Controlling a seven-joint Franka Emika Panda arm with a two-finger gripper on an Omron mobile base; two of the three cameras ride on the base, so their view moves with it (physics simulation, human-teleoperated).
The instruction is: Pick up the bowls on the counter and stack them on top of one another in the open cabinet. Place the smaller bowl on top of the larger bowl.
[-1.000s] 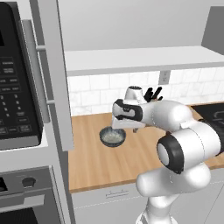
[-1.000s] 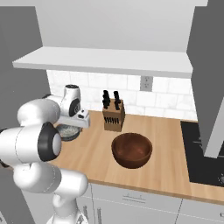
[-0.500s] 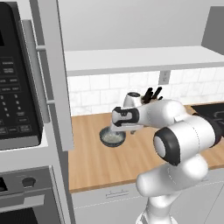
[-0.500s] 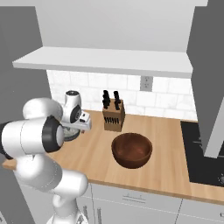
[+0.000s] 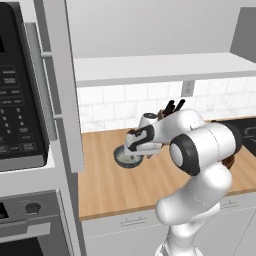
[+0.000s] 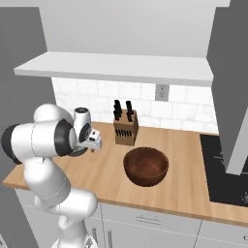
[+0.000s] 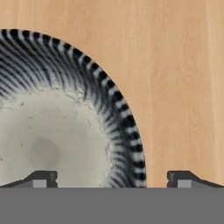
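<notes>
The arm folds forward and low over the counter point(image 5: 110, 185), its wrist bent down so the gripper point(image 7: 112, 178) points straight at the wood. The jaws are spread wide and straddle the rim of the smaller bowl point(image 7: 57, 135): one fingertip sits inside over the whitish speckled bottom, the other outside over bare planks. Well off to the gripper's right stands the larger bowl point(image 6: 146, 166), with a knife block point(image 6: 125, 127) just behind it.
</notes>
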